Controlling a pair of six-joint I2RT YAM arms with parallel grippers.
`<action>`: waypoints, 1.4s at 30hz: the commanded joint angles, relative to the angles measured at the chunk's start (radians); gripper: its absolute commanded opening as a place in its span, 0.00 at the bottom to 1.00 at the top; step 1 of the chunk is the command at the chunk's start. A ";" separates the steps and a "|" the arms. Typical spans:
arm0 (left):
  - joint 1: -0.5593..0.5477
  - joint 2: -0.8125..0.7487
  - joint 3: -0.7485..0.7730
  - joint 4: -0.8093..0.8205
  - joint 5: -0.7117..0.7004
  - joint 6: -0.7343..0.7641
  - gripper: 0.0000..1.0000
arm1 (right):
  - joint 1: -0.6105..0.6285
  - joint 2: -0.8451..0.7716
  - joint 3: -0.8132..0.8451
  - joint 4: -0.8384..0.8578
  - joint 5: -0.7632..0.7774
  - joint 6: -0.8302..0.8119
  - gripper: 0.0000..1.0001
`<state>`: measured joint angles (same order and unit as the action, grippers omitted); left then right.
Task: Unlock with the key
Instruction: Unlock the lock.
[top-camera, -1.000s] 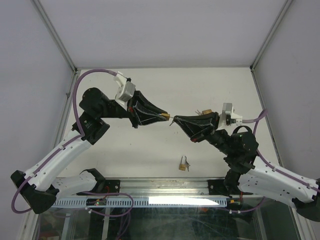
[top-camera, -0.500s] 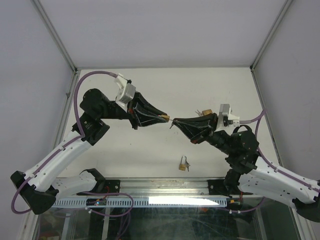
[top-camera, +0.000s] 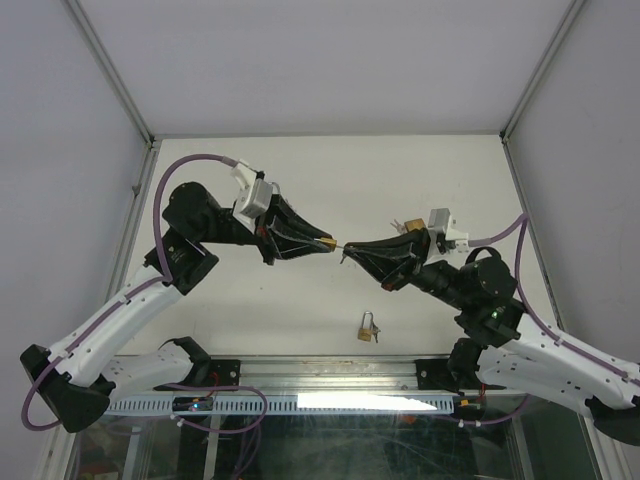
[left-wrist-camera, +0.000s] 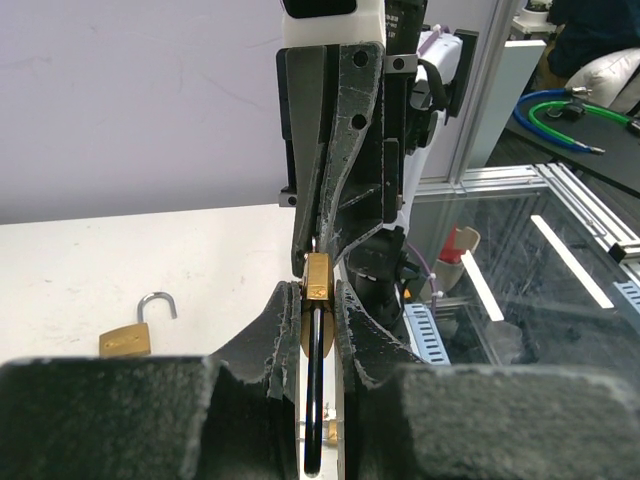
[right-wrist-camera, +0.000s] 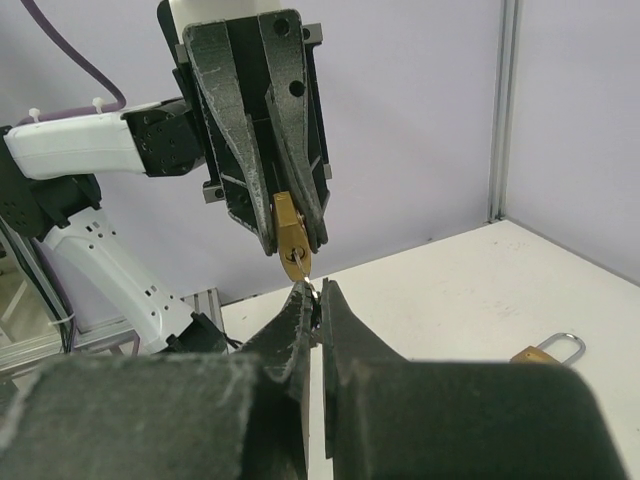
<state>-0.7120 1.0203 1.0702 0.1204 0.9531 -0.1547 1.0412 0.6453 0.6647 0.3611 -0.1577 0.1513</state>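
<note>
My left gripper (top-camera: 318, 243) is shut on a small brass padlock (top-camera: 328, 243) and holds it in the air over the table's middle. In the left wrist view the padlock (left-wrist-camera: 317, 277) sits between the fingertips, its dark shackle running back between the pads. My right gripper (top-camera: 352, 248) faces it tip to tip and is shut on a thin silver key (right-wrist-camera: 314, 287). In the right wrist view the key's tip is at the keyhole on the padlock's (right-wrist-camera: 291, 237) bottom face.
A brass padlock with its shackle swung open (top-camera: 368, 329) lies on the white table near the front edge. Another brass padlock (top-camera: 407, 224) lies behind the right gripper; it shows in the right wrist view (right-wrist-camera: 545, 351). Grey walls enclose the table.
Both grippers have stayed tip to tip. The right gripper moved down and the key's tip now meets the padlock's keyhole. The left wrist has dropped slightly.
</note>
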 joint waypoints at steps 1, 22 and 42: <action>-0.004 -0.009 -0.030 -0.011 0.002 0.052 0.00 | 0.009 0.040 0.082 0.006 -0.057 -0.013 0.00; 0.006 -0.038 -0.031 0.023 0.042 -0.008 0.00 | 0.008 -0.086 0.088 -0.205 0.002 -0.067 0.00; 0.004 -0.009 0.002 0.069 0.063 -0.087 0.00 | 0.008 -0.025 0.102 -0.194 -0.013 -0.026 0.00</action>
<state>-0.7063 1.0142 1.0260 0.1284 1.0046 -0.2253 1.0443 0.6231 0.7345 0.1184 -0.1570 0.1146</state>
